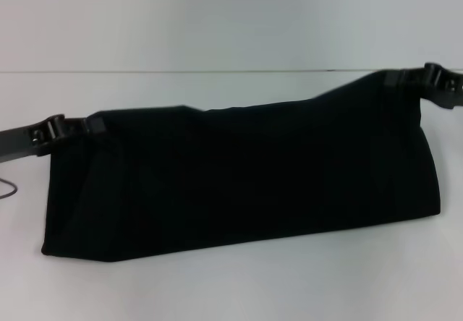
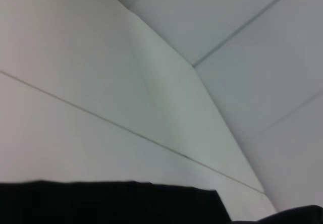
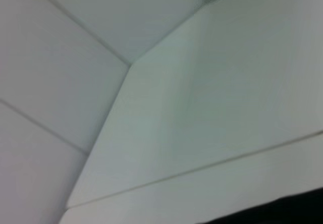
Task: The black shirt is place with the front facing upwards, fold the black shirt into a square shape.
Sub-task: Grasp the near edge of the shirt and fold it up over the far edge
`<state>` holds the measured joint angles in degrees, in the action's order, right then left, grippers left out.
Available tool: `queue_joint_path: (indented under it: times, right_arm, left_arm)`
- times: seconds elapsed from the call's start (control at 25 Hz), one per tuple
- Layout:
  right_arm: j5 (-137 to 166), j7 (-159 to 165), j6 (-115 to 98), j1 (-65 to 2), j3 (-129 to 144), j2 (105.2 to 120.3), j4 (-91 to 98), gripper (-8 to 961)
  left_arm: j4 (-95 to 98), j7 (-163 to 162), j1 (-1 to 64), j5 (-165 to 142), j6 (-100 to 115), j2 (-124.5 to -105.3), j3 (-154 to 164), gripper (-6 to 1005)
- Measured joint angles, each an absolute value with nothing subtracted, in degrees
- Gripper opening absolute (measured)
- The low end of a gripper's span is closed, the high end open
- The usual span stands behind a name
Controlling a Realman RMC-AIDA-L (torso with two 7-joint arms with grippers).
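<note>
The black shirt [image 1: 246, 176] hangs as a wide folded band, lifted off the white table [image 1: 217, 285], its lower edge resting on the surface. No lettering or label shows. My left gripper [image 1: 90, 126] is shut on the shirt's upper left corner. My right gripper [image 1: 394, 77] is shut on the upper right corner, held higher and farther back. The cloth is stretched between them. In the left wrist view a strip of the black shirt [image 2: 111, 204] shows. In the right wrist view only a sliver of the black shirt [image 3: 282, 211] shows.
White wall panels [image 1: 217, 17] stand behind the table. A thin cable [image 1: 7, 189] loops at the far left edge. Both wrist views show mostly white wall and ceiling panels.
</note>
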<state>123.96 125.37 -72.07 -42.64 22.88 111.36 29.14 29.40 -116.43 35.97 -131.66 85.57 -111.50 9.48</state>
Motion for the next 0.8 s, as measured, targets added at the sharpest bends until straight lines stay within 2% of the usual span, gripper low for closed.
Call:
queue_joint_path:
  times: [0.16, 0.56, 0.8]
  right_arm:
    - [123.6, 123.0, -66.7, -43.4, 23.2, 112.48, 28.9, 84]
    - [122.7, 116.1, -50.6, -45.8, 23.3, 117.6, 27.6, 85]
    - [120.7, 113.5, -45.8, -46.8, 23.8, 118.13, 26.1, 85]
  left_arm:
    - [29.4, -115.8, 37.5, -131.6, 79.6, -112.88, 9.7, 27]
    - [29.4, -113.2, 40.4, -129.7, 64.3, -117.1, 9.9, 28]
    - [29.4, -112.3, 40.9, -128.0, 60.7, -117.97, 10.3, 72]
